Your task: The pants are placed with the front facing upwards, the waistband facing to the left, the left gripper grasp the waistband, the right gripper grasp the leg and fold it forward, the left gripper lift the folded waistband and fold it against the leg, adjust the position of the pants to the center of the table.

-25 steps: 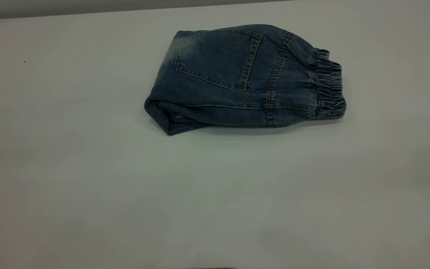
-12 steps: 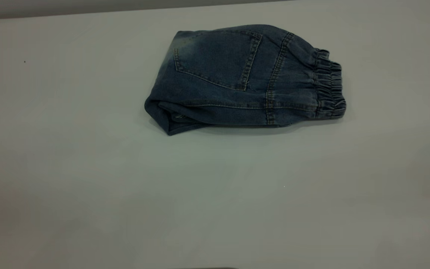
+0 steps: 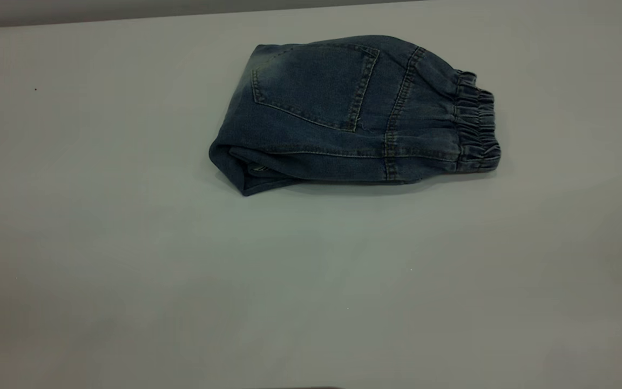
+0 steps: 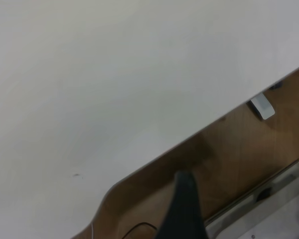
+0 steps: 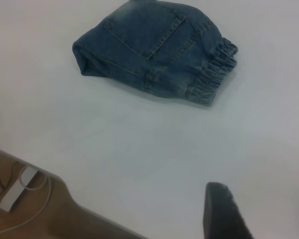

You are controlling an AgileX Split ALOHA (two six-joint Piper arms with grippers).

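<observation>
pants [image 3: 351,116] folded, back pocket up, on table [image 3: 127,243], far of centre; waistband [image 3: 477,129] at right end. right gripper [image 5: 261,211] released, well clear. left gripper [image 4: 185,209] off table edge, open.

Exterior view: set steeply above the table [image 3: 127,270], facing down and across it, fairly near, no arm in frame. Left wrist view: looks down past a left gripper fingertip [image 4: 185,209] at the table's [image 4: 89,74] edge and the brown floor [image 4: 239,149] beyond it. Right wrist view: looks obliquely ahead of the right gripper [image 5: 261,214] across the table [image 5: 164,149]; shares the folded pants [image 5: 154,50] [image 3: 354,113] with the exterior view.
</observation>
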